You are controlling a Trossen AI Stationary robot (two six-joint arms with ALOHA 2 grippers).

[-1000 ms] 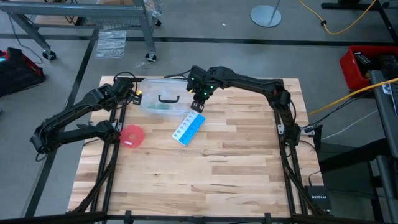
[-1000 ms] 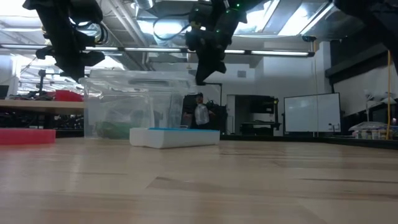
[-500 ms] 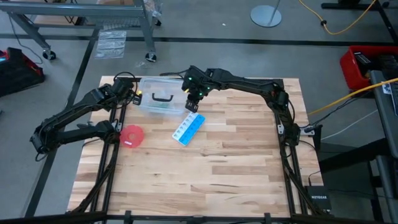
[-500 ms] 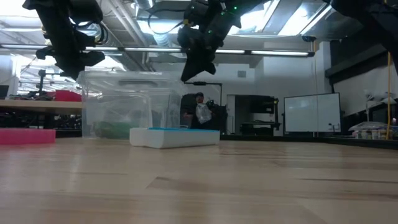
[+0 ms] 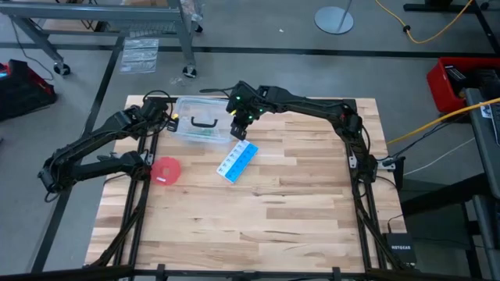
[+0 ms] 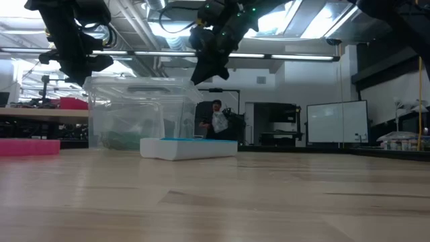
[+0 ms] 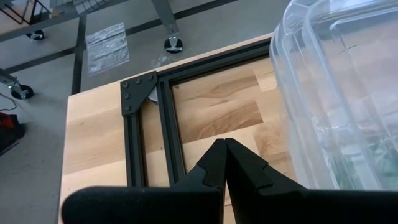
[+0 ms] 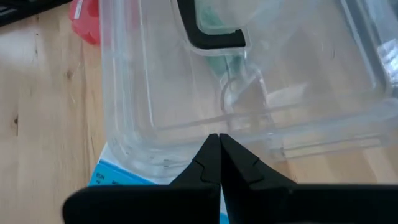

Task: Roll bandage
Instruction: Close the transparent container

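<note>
The bandage (image 8: 212,22) is a dark green bundle inside a clear plastic box (image 5: 201,123) with a black handle on its lid, at the table's far left; it also shows through the box wall (image 6: 125,140). My right gripper (image 8: 219,140) is shut, its tips at the lid's right edge (image 5: 237,127). My left gripper (image 7: 224,145) is shut and hangs beside the box's left side (image 5: 169,119), touching nothing. My right gripper's shut fingertips (image 6: 199,78) slant down from the table's right at the clear box's lid, near its right edge (image 8: 236,124). Whether they touch the lid, I cannot tell.
A blue-and-white pill box (image 5: 237,161) lies just in front of the clear box, on its right. A red round disc (image 5: 166,170) lies near the table's left edge. The near half of the wooden table (image 5: 266,218) holds nothing else.
My right gripper has gone toward the table's left, from beside the clear box to over its right edge, tipping as it went and staying shut.
</note>
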